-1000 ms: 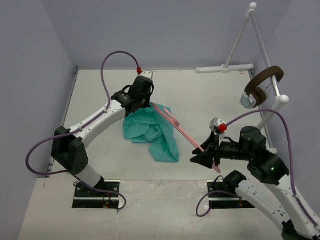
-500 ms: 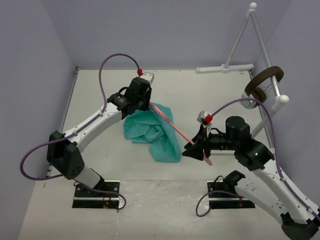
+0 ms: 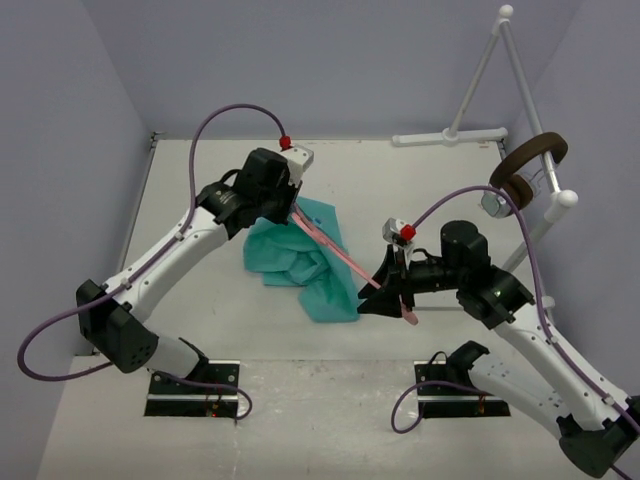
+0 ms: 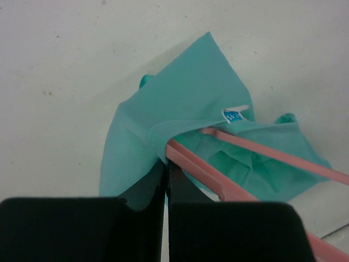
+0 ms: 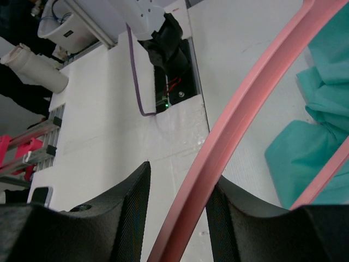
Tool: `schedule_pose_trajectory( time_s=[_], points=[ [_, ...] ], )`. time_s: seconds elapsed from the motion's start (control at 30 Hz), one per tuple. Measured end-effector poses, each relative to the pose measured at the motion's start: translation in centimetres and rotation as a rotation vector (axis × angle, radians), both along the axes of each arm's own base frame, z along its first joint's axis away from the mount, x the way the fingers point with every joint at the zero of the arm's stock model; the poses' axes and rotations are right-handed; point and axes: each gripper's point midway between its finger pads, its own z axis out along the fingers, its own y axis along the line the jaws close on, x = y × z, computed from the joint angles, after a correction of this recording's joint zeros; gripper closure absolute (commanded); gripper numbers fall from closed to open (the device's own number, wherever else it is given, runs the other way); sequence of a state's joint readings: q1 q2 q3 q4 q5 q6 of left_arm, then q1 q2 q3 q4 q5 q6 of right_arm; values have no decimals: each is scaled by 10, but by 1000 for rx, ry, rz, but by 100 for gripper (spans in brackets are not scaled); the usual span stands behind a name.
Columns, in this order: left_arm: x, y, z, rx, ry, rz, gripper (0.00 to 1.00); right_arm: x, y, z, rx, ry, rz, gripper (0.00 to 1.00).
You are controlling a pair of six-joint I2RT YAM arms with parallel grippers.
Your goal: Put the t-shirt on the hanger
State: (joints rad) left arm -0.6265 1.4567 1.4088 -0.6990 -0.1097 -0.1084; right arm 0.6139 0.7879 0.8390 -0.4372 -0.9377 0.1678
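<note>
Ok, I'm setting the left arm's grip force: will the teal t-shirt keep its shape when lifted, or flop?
Probably floppy: the t-shirt lies crumpled in soft folds, so it should sag from where the left gripper pinches it. Likely light, being thin cloth. It may snag on the hanger, whose bar lies against its folds.

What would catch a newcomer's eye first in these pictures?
The teal t-shirt crumpled mid-table, with the pink hanger slanting across it. The left gripper pinches the shirt's far edge while the right gripper holds the hanger's near end. Brown headphones hang on the white rack at the right.
</note>
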Motion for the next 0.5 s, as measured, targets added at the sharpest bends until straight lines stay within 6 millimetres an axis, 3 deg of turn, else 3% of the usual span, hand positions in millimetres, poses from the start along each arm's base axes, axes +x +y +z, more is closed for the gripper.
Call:
schedule_pose_trajectory(
  time_s=[0.27, 0.5],
  points=[
    [-31, 13, 71, -1, -99, -163, 100, -8, 11, 21, 119, -21, 124, 100],
    [-48, 63, 144, 30, -345, -62, 100, 0, 22, 14, 91, -4, 190, 100]
  ],
)
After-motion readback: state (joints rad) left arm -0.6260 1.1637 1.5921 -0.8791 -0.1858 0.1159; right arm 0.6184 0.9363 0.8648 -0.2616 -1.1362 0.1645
